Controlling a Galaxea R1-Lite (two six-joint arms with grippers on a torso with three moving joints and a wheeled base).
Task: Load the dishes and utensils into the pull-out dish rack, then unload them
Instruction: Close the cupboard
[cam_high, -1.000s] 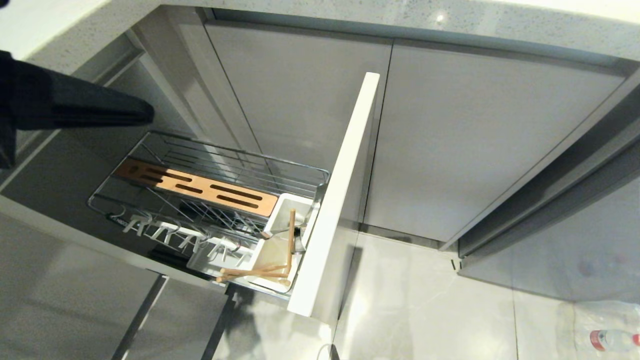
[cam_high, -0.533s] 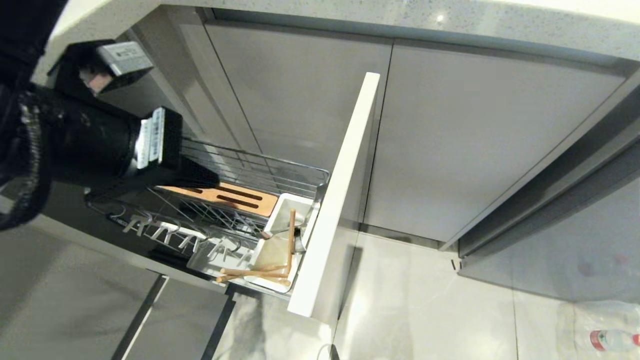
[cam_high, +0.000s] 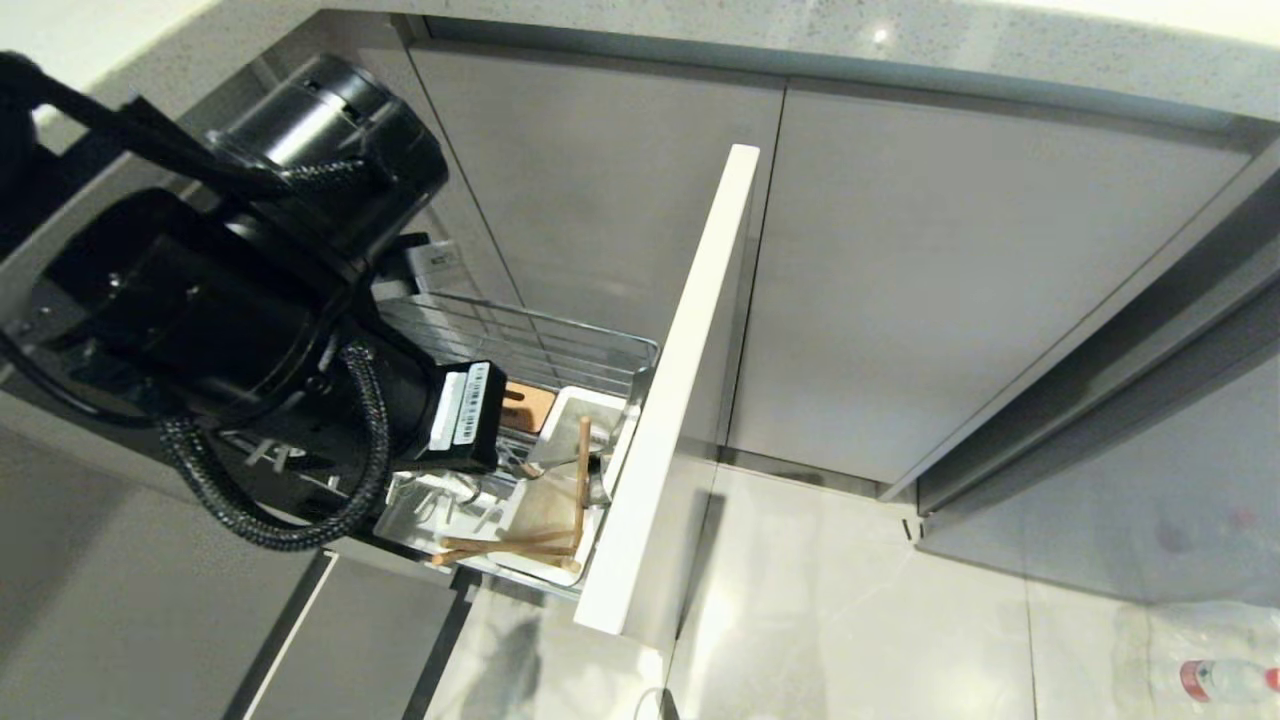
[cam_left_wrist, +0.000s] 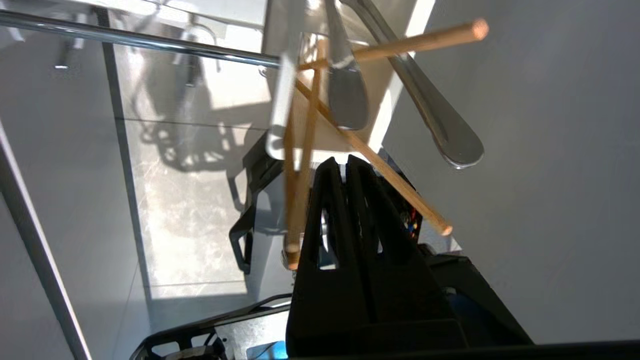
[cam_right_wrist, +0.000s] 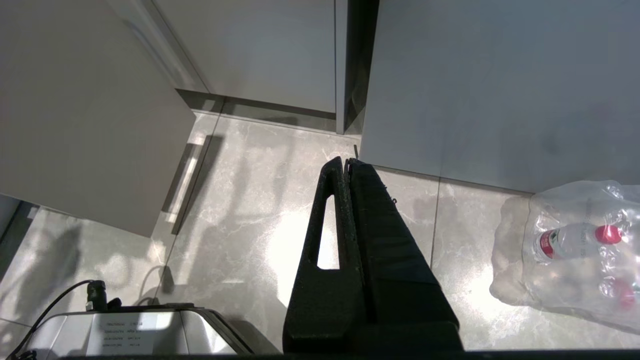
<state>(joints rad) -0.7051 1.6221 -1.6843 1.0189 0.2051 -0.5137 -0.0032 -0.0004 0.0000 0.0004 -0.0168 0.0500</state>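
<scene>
Head view: left arm hangs over the pull-out dish rack (cam_high: 560, 350), its end effector hidden behind the wrist; the chopsticks (cam_high: 578, 480) stand in the white utensil caddy (cam_high: 570, 410), just beyond the wrist and against the cabinet front (cam_high: 680, 400). Left wrist view: left end effector (cam_left_wrist: 345, 162) is pressed closed and empty, tips just short of the crossed chopsticks (cam_left_wrist: 350, 145), with metal utensils (cam_left_wrist: 345, 90) beside them; judged advice: open before advancing, take one utensil, lift straight along the caddy. Right wrist view: right end effector (cam_right_wrist: 347, 162) closed, empty, parked above the floor (cam_right_wrist: 240, 215), far from the rack.
</scene>
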